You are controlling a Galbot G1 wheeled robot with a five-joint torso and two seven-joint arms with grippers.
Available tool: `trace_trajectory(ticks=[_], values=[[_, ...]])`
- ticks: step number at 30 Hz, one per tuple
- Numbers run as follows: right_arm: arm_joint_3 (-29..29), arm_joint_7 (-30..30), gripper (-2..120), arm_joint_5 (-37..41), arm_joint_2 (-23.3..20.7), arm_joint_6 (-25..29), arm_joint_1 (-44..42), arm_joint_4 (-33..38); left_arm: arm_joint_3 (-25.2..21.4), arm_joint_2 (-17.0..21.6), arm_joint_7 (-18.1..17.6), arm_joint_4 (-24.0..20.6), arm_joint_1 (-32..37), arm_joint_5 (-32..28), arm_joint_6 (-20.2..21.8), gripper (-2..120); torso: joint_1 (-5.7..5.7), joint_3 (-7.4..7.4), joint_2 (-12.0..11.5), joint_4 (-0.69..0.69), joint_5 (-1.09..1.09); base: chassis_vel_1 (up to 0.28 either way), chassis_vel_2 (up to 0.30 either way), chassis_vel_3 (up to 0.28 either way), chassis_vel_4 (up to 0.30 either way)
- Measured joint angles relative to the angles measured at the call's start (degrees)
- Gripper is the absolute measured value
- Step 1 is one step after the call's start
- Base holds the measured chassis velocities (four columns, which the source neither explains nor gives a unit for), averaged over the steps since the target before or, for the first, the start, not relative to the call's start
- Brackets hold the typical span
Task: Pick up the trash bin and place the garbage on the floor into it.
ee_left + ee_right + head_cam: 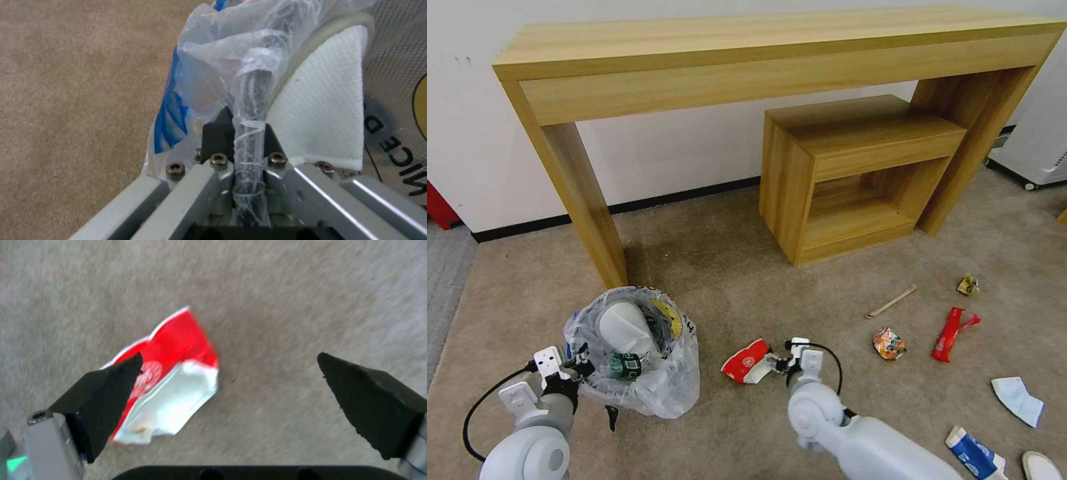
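The trash bin point(654, 380), lined with a crinkled clear bag, stands on the beige floor point(727, 267) at the front left. A white slipper point(624, 327) and a tiny green bottle point(625, 365) lie inside it. My left gripper point(577, 363) is shut on the bag-covered rim point(260, 80), with the slipper point(325, 113) just beside it. My right gripper point(780, 363) hangs open over a flattened red-white paper cup point(746, 361). In the right wrist view the cup point(173, 383) lies near one fingertip point(120, 376). More garbage lies to the right: wooden stick point(891, 301), orange packet point(888, 343), red wrapper point(950, 333), tissue point(1017, 399), carton point(974, 453).
A tall wooden console table point(760, 53) stands against the wall, one leg point(587, 207) just behind the bin. A low wooden shelf unit point(854, 173) sits under it. Another slipper point(1040, 465) and a crumpled scrap point(968, 285) lie at right. Grey carpet point(444, 267) borders the left.
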Motion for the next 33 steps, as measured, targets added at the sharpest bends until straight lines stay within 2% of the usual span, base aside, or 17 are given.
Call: trace_trajectory(ticks=[14,21,28,33], values=[[-3.26,-1.48,99,-2.17,7.25,1.41,2.16,-9.50,-0.23,0.47,0.00,-1.05,0.98,-0.56,-0.20,1,0.00,0.00,0.00,0.01,0.01,0.000,0.000,0.000,0.000],[-3.46,-2.36,96,-3.18,8.80,2.26,2.64,-12.94,-0.26,0.45,0.00,-1.23,1.31,-0.69,-0.46,1,0.00,0.00,0.00,0.00,-0.01,0.000,0.000,0.000,0.000],[-3.70,-4.69,86,-4.45,10.47,3.70,3.70,-18.87,0.08,0.08,0.04,-1.90,1.76,-0.68,-0.58,1,0.00,0.00,0.00,0.00,-0.01,0.000,0.000,0.000,0.000],[-4.19,-6.05,72,-5.50,11.96,4.70,4.29,-22.59,0.14,0.06,0.04,-2.64,2.10,-0.69,-0.58,1,0.00,0.00,0.00,0.00,0.00,0.000,0.000,0.000,0.000]])
